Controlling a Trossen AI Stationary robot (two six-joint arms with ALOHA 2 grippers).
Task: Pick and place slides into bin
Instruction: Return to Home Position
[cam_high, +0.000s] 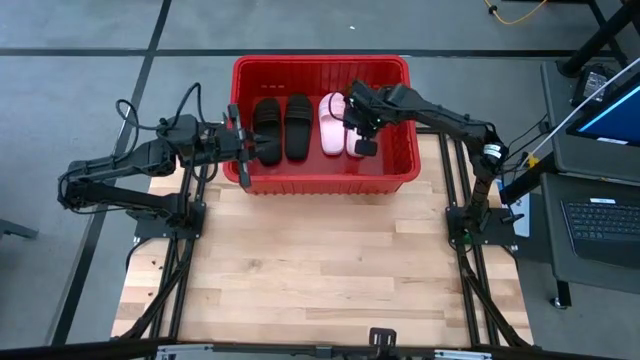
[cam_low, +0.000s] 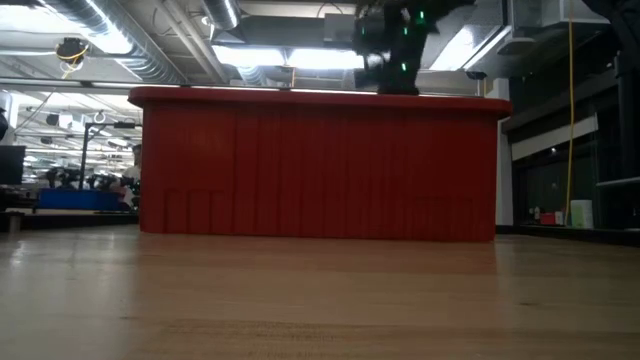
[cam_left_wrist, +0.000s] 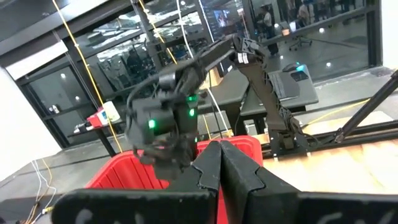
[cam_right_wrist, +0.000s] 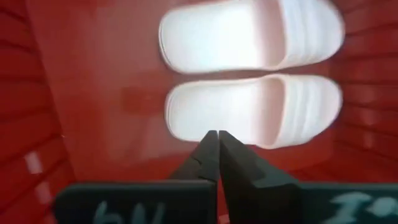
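Four slides lie abreast in the bin, black pair beside pink pair, so we judge only the retreat remains. Our right gripper hovers over the pink pair, fingers together, empty; the left gripper, likewise closed on nothing, hangs at the bin's left wall.

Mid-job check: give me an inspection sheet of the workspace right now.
Surface: wooden table, bare before the bin.
Job's things: red bin at far edge; two black slides, two pink slides inside, side by side.
Clutter: nothing seen.
End effectors: left end effector shut, empty, at the bin's left wall; right end effector shut, empty, above the pink slides.
Cables: yellow cable on the floor beyond the bin.
Surroundings: laptop right of the table.
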